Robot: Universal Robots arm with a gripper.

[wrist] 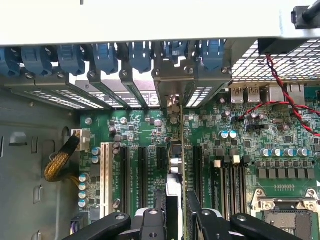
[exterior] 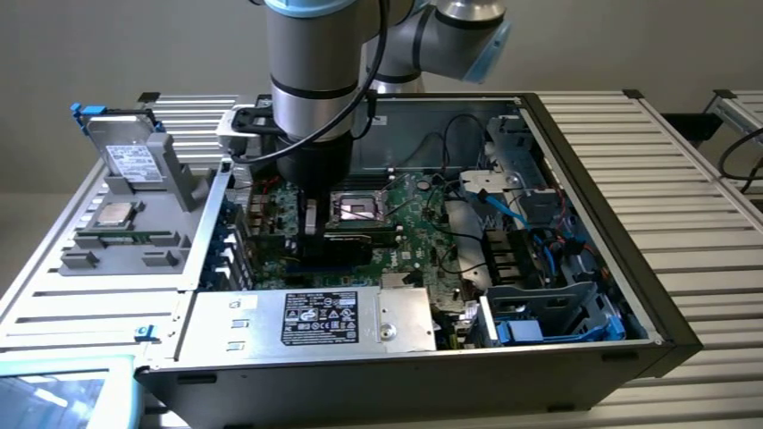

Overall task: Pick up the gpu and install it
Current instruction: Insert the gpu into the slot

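The gpu (wrist: 176,159) stands on edge over the green motherboard (wrist: 135,130), in line with a long expansion slot. Its metal bracket (wrist: 172,102) is up against the case's rear slot openings. In the exterior view the gpu (exterior: 339,243) is a black slab low inside the open computer case (exterior: 596,170), under the arm's wrist. My gripper (wrist: 176,212) has a black finger on each side of the card and is shut on it. In the exterior view the gripper (exterior: 313,223) reaches straight down beside the processor socket (exterior: 357,208).
Blue slot clips (wrist: 140,55) line the case's rear wall. A white slot (wrist: 104,170) and black slots flank the card. Red and black wires (wrist: 285,100) cross near the socket (wrist: 285,210). A grey parts fixture (exterior: 131,223) with a silver chip (exterior: 116,213) sits at the exterior view's left. The power supply (exterior: 316,317) is in front.
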